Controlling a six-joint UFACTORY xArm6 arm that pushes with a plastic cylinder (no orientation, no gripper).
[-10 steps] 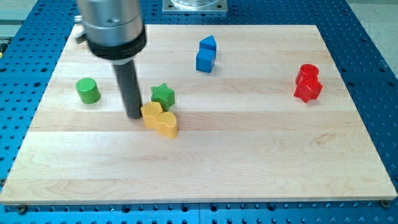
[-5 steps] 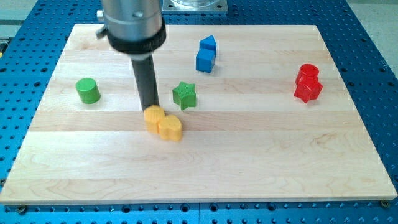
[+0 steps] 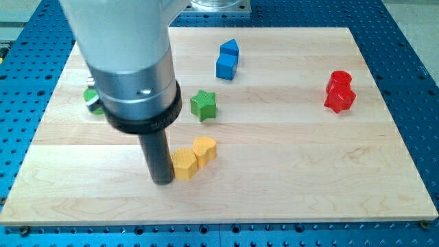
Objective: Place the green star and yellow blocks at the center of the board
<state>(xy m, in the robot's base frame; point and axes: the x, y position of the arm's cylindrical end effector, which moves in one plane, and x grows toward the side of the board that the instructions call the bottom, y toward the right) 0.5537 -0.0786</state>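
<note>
Nearest the view's bottom: my tip [image 3: 163, 181], planted on the wooden board [image 3: 288, 185], touching or just beside the yellow hexagonal block [image 3: 182, 164] from its 8 o'clock side. No pincer fitted here, only a straight dark rod [image 3: 158, 156] under a wide grey cylinder housing [image 3: 130, 68], so nothing to spread or press together. Touching that hexagonal block at its 1 o'clock: a second yellow block [image 3: 204, 149], lobed, perhaps heart-shaped, the 2 forming a short diagonal row a little to the left of and below the board's centre. Farther up, at 12 o'clock from the yellow pair and clearly apart from it: the green star [image 3: 203, 105], lying flat, left of the board's middle. At 9 o'clock from the star, mostly hidden behind the housing: a sliver of a green block [image 3: 90, 96], shape not readable. Beyond the star at roughly 1 o'clock: 2 blue blocks [image 3: 227, 60] pressed together, the farther one pointed, the nearer one cube-like. Far off at the board's 3 o'clock edge: 2 red blocks [image 3: 339, 91] touching each other, exact shapes hard to tell. Around the board: a blue perforated table [image 3: 411, 55].
</note>
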